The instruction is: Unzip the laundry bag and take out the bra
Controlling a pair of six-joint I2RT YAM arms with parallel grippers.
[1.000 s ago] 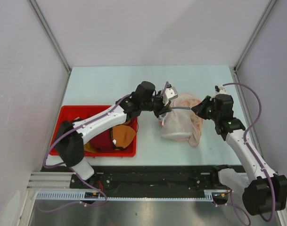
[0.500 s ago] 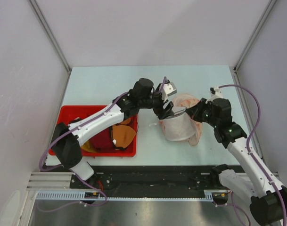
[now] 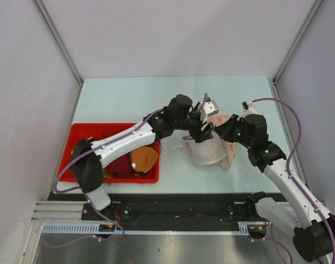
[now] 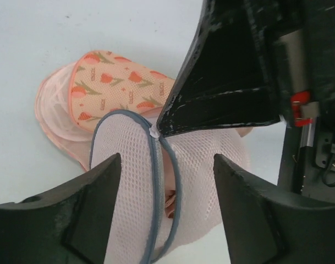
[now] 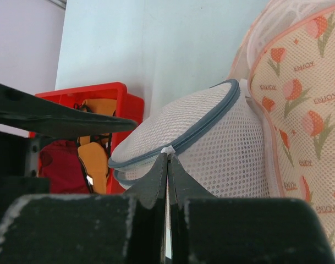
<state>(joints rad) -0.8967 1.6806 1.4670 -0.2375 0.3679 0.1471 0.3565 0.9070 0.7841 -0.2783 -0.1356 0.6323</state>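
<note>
The bag (image 4: 128, 176) stands right of the desk's middle, nearer the near edge than the far one. It is a light drum of soft white mesh, and its only stiff part is the thin grey hoop (image 5: 200, 132). The mesh will sag and slide if pulled without something to brace it.

The bra (image 4: 169, 202) is inside. Only a pale pink sliver shows in the gap by the hoop, so its lie cannot be made out. It looks soft and padded, so it should fold easily and may snag on the mesh on its way out.

The best hold for unzipping is the small white tab (image 5: 167, 149) on the rim. The right gripper (image 5: 167, 158) has its fingers pressed together on that tab.

The left gripper (image 4: 166, 159) is spread wide, one finger on each side of the hoop and the mesh near it. I cannot tell whether either finger touches the mesh. Closing on the hoop or the mesh near it would likely steady the bag against the zip pull.

A pink patterned bag (image 5: 299, 110) rests against the far right side of the bag. A red bin (image 3: 101, 125) of other garments sits well apart, toward the desk's (image 3: 128, 99) left edge.
</note>
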